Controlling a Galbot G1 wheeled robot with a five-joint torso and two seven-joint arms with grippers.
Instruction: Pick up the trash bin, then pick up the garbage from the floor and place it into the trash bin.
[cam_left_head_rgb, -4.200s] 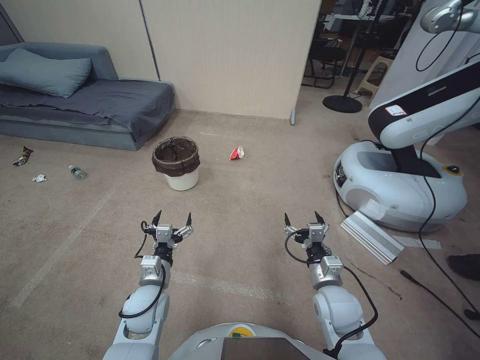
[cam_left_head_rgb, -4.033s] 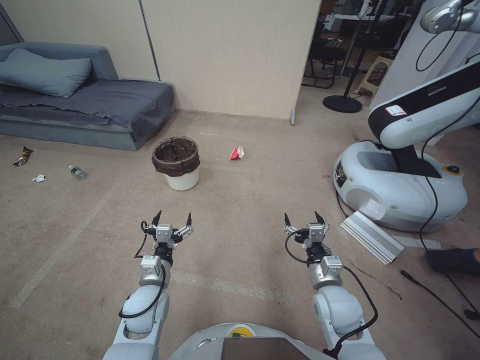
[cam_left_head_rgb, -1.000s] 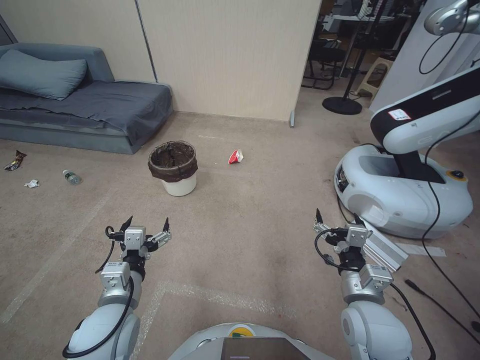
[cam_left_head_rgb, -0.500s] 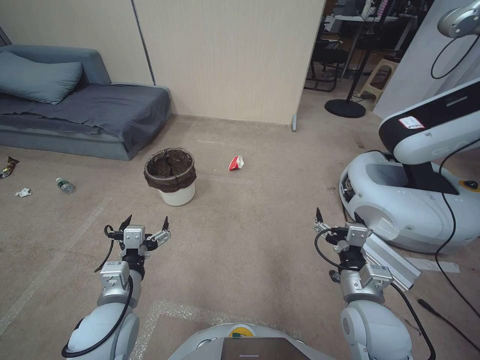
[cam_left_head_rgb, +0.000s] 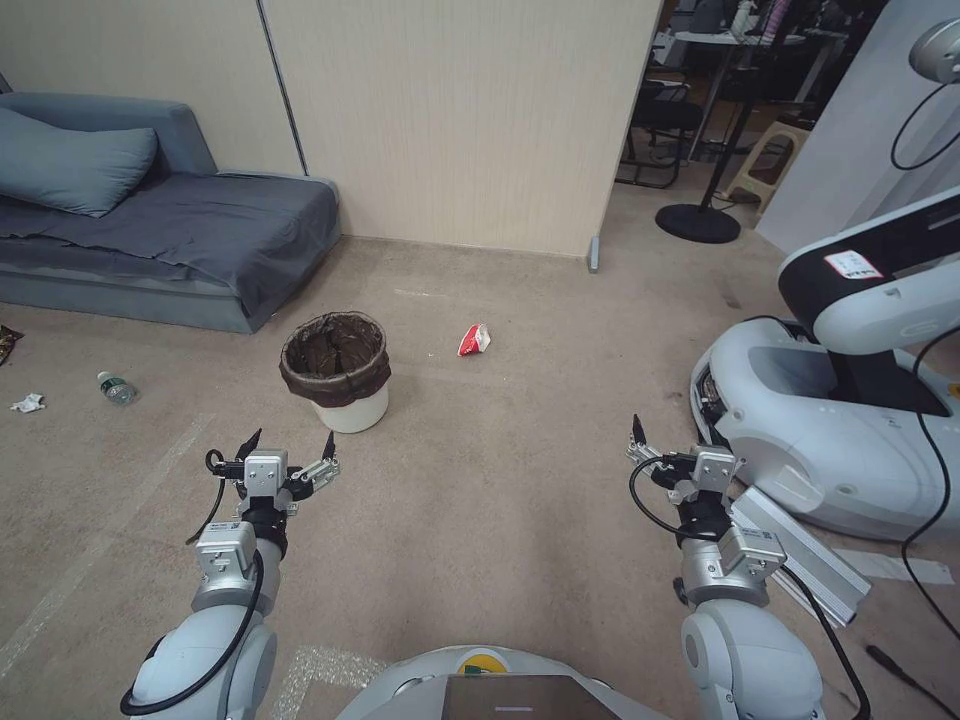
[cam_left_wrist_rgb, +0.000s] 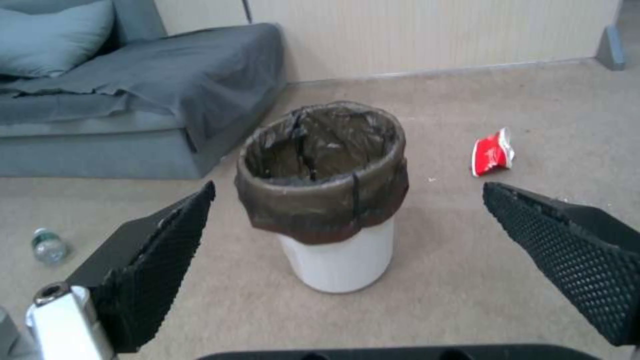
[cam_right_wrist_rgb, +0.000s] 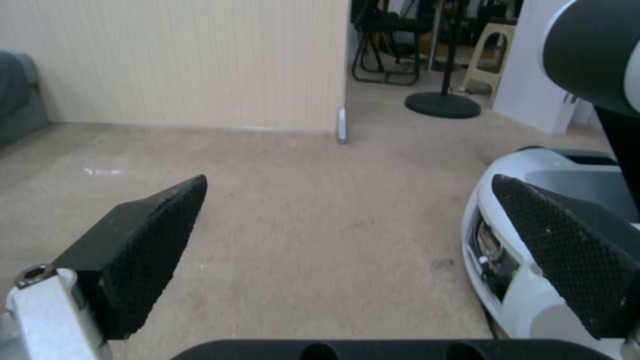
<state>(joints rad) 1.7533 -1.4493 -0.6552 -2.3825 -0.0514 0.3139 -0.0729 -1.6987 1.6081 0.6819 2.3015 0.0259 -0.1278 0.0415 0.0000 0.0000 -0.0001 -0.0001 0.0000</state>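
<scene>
From the head view I see the trash bin (cam_left_head_rgb: 336, 371) standing upright on the carpet floor (cam_left_head_rgb: 500, 470), near the corner of the grey sofa (cam_left_head_rgb: 180, 240). A red-and-white wrapper (cam_left_head_rgb: 474, 339) lies beside it toward the partition wall (cam_left_head_rgb: 450, 120). Off by the floor's left edge sit a small clear bottle (cam_left_head_rgb: 115, 387) and a white tissue wad (cam_left_head_rgb: 27, 403). My left gripper (cam_left_head_rgb: 287, 446) hovers just short of the bin, fingers spread and empty. My right gripper (cam_left_head_rgb: 672, 440) is held out beside another robot's white base (cam_left_head_rgb: 830, 440), also spread with nothing in it.

In the left wrist view the bin (cam_left_wrist_rgb: 330, 200) stands framed between the gripper's black fingers (cam_left_wrist_rgb: 160, 260), apart from both, with the wrapper (cam_left_wrist_rgb: 492, 152) and bottle (cam_left_wrist_rgb: 48, 245) farther off.

In the right wrist view the spread fingers (cam_right_wrist_rgb: 140, 250) face bare carpet (cam_right_wrist_rgb: 320, 225) and the white base (cam_right_wrist_rgb: 533, 280).
</scene>
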